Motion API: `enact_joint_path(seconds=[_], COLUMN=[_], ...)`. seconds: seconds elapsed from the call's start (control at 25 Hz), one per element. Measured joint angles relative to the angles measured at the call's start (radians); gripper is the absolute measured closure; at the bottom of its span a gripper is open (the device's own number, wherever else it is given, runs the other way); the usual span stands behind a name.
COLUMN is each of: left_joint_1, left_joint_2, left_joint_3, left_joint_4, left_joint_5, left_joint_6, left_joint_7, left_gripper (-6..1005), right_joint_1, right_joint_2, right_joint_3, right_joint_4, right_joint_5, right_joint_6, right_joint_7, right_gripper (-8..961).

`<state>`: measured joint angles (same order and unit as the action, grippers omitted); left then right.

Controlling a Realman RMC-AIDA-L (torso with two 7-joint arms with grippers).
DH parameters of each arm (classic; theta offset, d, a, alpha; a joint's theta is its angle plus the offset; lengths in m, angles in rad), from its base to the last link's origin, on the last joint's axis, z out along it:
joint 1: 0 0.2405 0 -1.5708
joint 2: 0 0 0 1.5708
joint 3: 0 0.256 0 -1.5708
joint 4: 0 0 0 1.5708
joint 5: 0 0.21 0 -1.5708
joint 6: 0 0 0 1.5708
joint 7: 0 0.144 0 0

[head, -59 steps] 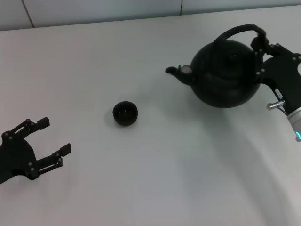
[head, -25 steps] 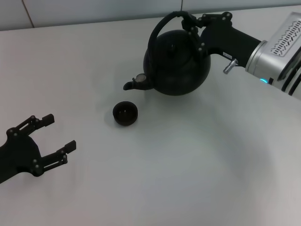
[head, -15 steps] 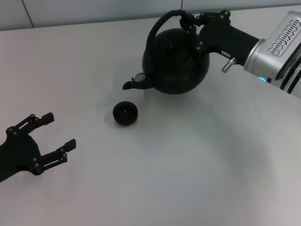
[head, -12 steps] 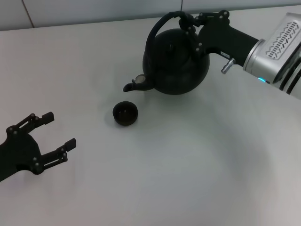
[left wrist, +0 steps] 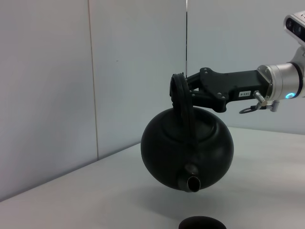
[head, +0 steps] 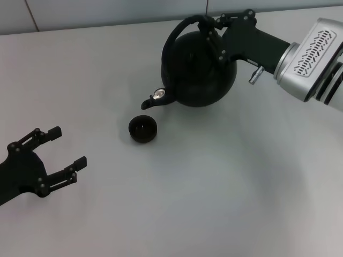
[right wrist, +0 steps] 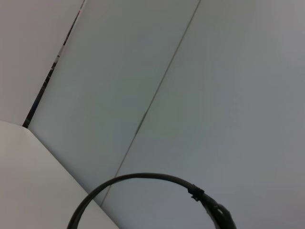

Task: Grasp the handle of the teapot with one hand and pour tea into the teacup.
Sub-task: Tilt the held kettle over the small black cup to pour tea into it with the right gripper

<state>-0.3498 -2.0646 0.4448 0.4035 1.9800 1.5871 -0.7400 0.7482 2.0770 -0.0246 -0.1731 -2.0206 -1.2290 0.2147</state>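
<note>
table (head: 161, 214): plain white, matte | wall (left wrist: 138, 57): pale grey panels w/ vertical seams | light: soft, even

**Where we have room and what is in our way**

Our right gripper (head: 210, 22) holds the teapot (head: 197, 69) up in the air by its handle (head: 177, 33). We see a gap of free air under the pot in the left wrist view, with the teacup (head: 142, 129) low below the spout (head: 152, 100). The cup sits alone on the tabletop (head: 214, 187), with bare room all around it. Our left gripper (head: 58, 155) rests low at the near left with its fingers (head: 52, 131) apart, well away from the cup. A wall (left wrist: 47, 86) stands behind the tabletop.
</note>
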Motion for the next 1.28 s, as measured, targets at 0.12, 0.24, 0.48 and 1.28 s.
enact_joint_path(seconds=[0.12,0.24,0.48,1.28], left_joint_1=[-0.002,-0.004,-0.005,-0.003], left_joint_2=[0.000,0.000,0.000,0.000], left_joint_3=[0.000,0.000,0.000,0.000], left_joint_4=[-0.001,-0.002,-0.002,-0.012], left_joint_5=[-0.001,-0.002,-0.009,-0.023], left_joint_6=[-0.001,-0.001,-0.001,-0.001], left_joint_7=[0.000,-0.001,-0.001,0.001], left_gripper=[135,136,136,136], right_joint_1=[0.006,0.014,0.020,-0.009], right_joint_2=[0.000,0.000,0.000,0.000], right_joint_3=[-0.001,-0.021,-0.027,-0.028], right_joint_4=[0.000,-0.001,-0.003,-0.004], right_joint_5=[-0.001,-0.001,0.000,0.032], right_joint_6=[-0.001,-0.002,-0.002,-0.055], right_joint_7=[-0.021,-0.035,-0.036,0.005], right_gripper=[837,836,833,824])
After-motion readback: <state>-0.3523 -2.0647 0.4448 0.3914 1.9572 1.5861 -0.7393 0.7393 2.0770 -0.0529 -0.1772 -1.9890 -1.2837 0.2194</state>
